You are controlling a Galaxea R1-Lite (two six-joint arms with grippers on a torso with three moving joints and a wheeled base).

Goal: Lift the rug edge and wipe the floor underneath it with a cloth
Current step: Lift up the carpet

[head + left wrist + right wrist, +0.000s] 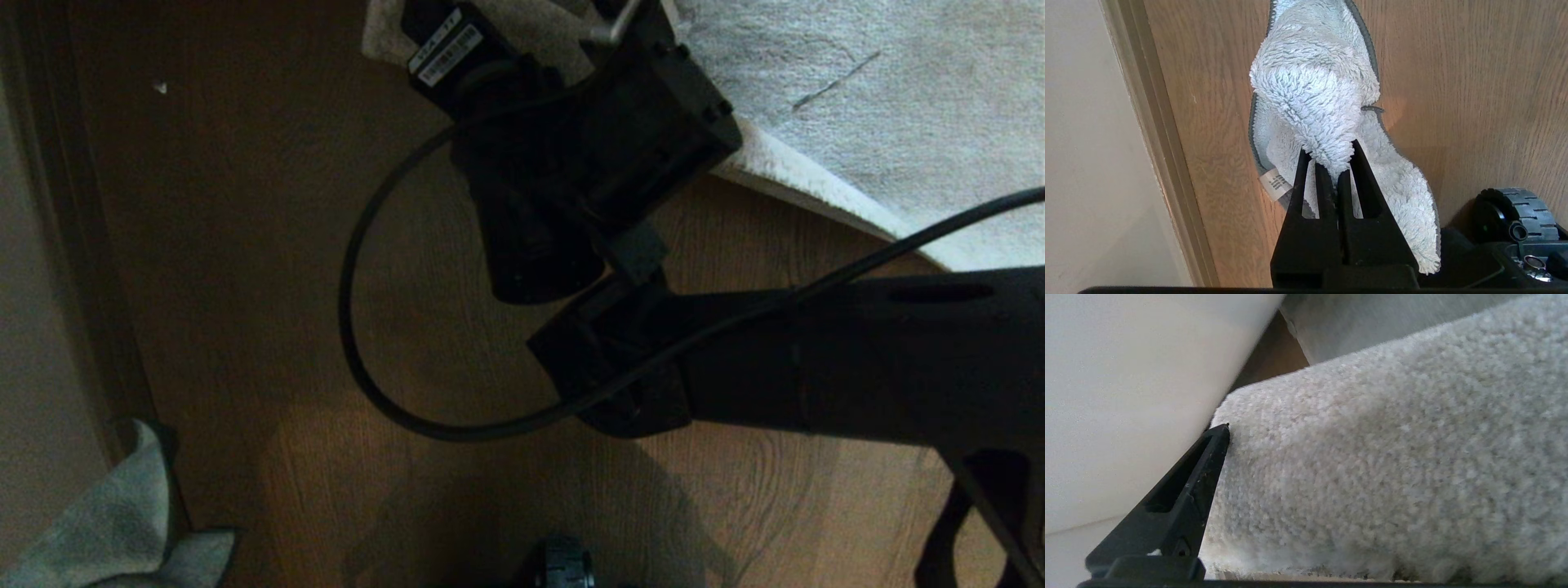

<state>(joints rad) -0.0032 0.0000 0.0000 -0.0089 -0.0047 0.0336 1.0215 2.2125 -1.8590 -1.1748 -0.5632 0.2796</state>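
The grey-beige rug lies at the top right of the head view, its pale edge running slantwise over the brown wood-grain floor. My right arm reaches across to the rug's corner. In the right wrist view my right gripper stands open. One black finger shows beside the pile of the rug edge, which fills the gap. The other finger is hidden. My left gripper is shut on a fold of the light grey-blue cloth, which hangs over the floor at the lower left.
A wall with a wooden skirting board runs along the left, close to the cloth. A black cable loops from my right wrist over the floor. A base wheel sits low by the cloth. A white cushion-like surface stands beside the rug corner.
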